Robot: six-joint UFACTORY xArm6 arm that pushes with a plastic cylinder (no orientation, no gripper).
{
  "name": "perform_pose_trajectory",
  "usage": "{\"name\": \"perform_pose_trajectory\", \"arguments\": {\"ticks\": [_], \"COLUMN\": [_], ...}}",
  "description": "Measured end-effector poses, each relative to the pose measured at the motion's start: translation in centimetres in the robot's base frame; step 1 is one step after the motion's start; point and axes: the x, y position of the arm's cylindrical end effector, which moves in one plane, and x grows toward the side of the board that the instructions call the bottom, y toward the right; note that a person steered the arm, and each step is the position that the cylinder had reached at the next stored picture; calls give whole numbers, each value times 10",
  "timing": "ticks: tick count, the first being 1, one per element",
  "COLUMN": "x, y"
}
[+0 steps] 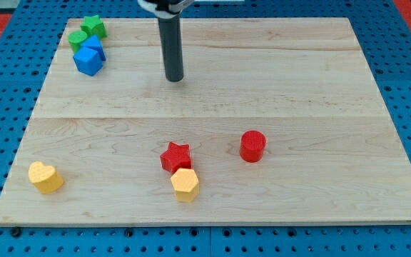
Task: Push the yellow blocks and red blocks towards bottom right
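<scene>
Yellow hexagonal block [185,184] sits near the wooden board's [320,86] bottom edge, touching the red star block [175,156] just above it; the red cylinder [252,145] stands to their right, the yellow heart block [46,177] far left. My tip [174,78] moves low over the board far behind them, touching nothing. Blue blocks [89,56] and green blocks [88,31] cluster top left.

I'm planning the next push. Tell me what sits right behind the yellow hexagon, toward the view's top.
The red star touches the yellow hexagon there; its lower points are covered by the hexagon. My tip is far beyond, touching neither.
</scene>
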Motion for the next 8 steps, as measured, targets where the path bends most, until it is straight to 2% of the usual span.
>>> {"name": "perform_pose_trajectory", "arguments": {"ticks": [1,2,3,4,5,6,7,8], "x": [59,103,124,202,213,173,163,177], "y": [-36,-117,-233,-222,-166,-179,-164,-57]}}
